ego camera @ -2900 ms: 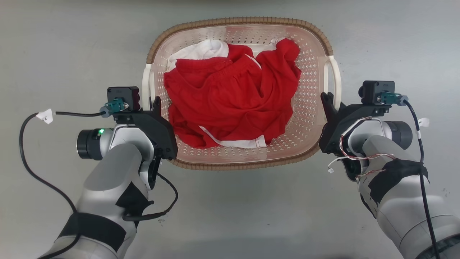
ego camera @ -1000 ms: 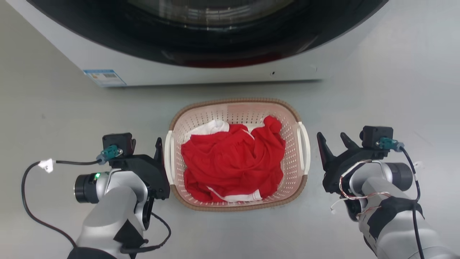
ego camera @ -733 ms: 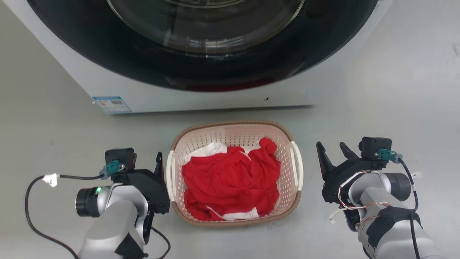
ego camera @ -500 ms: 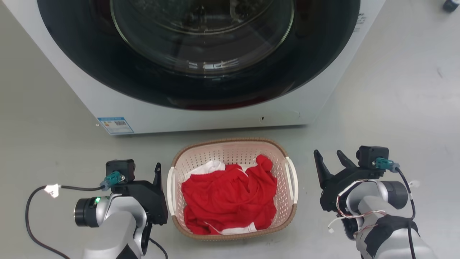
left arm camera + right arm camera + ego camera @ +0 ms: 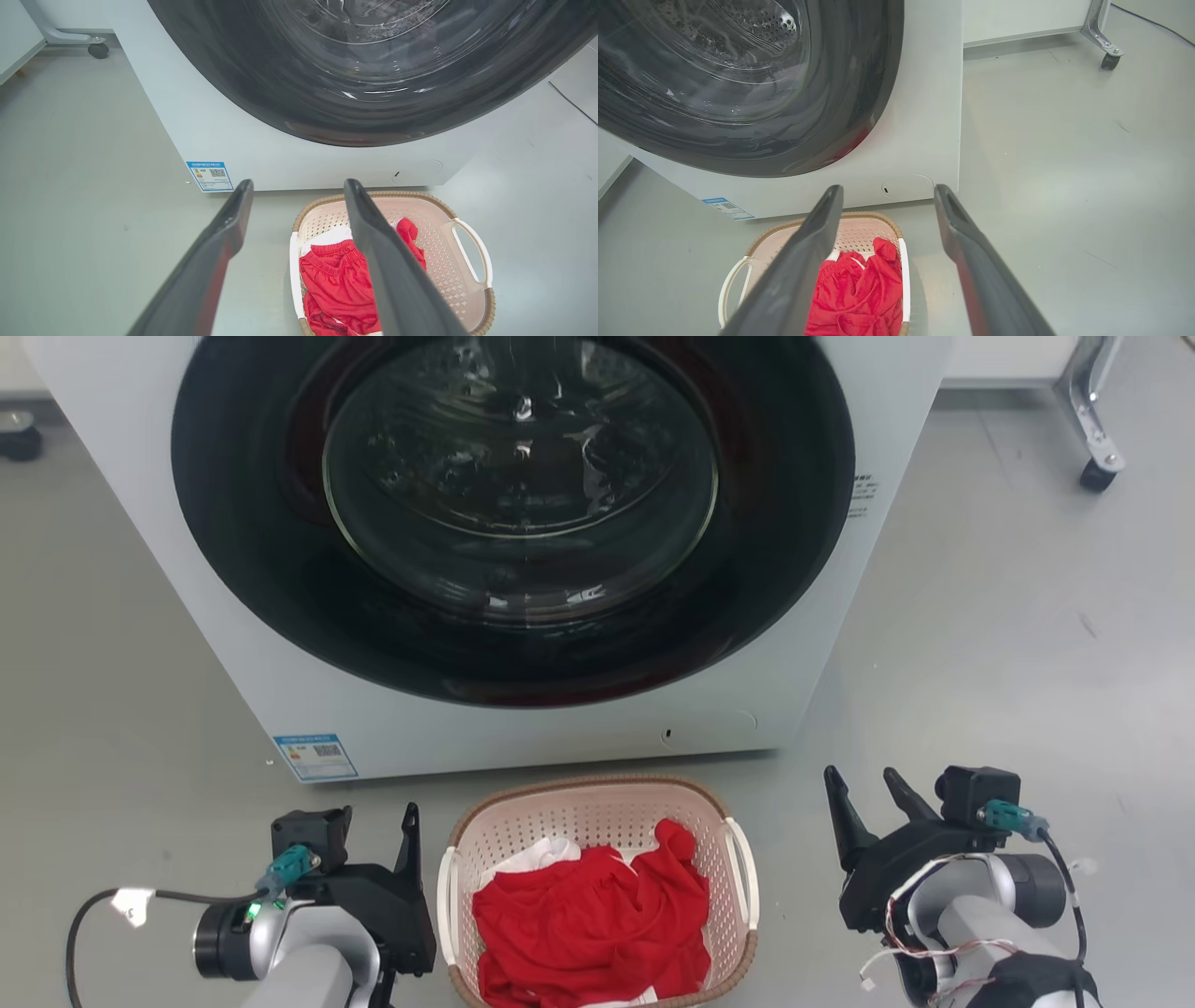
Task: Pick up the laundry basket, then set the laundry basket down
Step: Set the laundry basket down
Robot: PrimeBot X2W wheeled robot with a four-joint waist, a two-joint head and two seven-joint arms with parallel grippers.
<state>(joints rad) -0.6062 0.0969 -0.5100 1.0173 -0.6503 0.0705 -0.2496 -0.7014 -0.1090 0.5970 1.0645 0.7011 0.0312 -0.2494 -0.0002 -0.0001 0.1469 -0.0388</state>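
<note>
The laundry basket (image 5: 579, 786), pale pink with a brown woven-look rim and white side handles, stands on the grey floor just in front of the washing machine. Red clothes (image 5: 588, 924) and a bit of white cloth (image 5: 546, 851) lie inside it. My left gripper (image 5: 373, 831) hovers beside the basket's left handle, open and holding nothing. My right gripper (image 5: 860, 779) is open and sits well clear of the right handle. In the left wrist view, the basket lies mostly to the right of the gap between the fingers. The right gripper (image 5: 888, 189) points past the basket (image 5: 859, 231).
A white front-loading washing machine (image 5: 840, 644) with a dark round glass door (image 5: 518, 495) stands close behind the basket. A blue label (image 5: 316, 756) is on its lower left. A frame leg with a caster wheel (image 5: 1094, 474) is at the far right. Grey floor (image 5: 1027, 644) spreads to both sides.
Both grippers have come off the basket's handles and now stand open beside it. The head camera has lifted, so the washing machine has come into view and the basket sits lower and smaller.
</note>
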